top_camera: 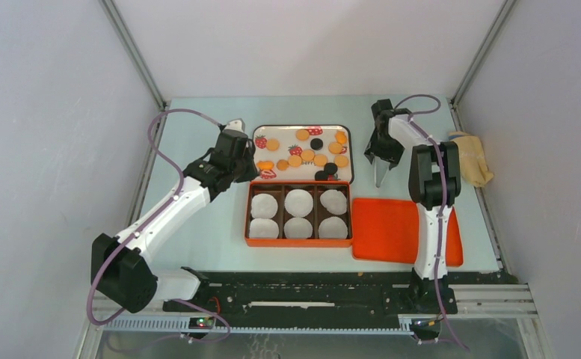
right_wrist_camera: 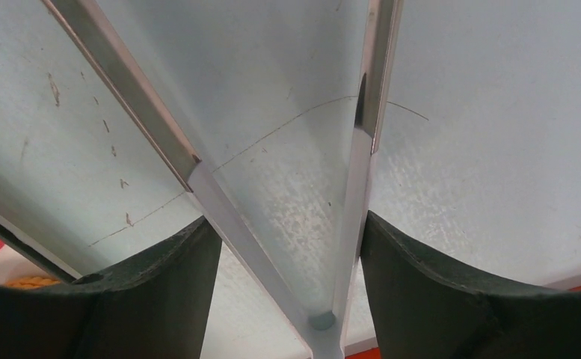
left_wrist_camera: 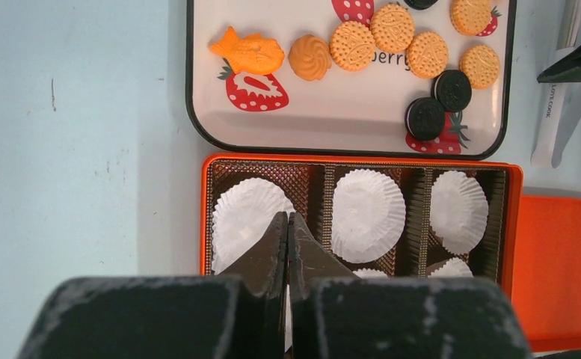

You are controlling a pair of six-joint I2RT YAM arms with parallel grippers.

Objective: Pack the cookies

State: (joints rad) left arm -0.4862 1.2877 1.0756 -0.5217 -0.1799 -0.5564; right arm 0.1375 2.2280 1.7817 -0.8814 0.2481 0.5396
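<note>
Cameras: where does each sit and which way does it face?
Top external: above and behind, looking down on tray and box; both arms show.
Left wrist: on the left arm, looking down past the shut left gripper at cookies and box.
Right wrist: on the right arm, facing the table; right gripper holding tongs.
Shared: top and left wrist both show tray, box, tongs.
</note>
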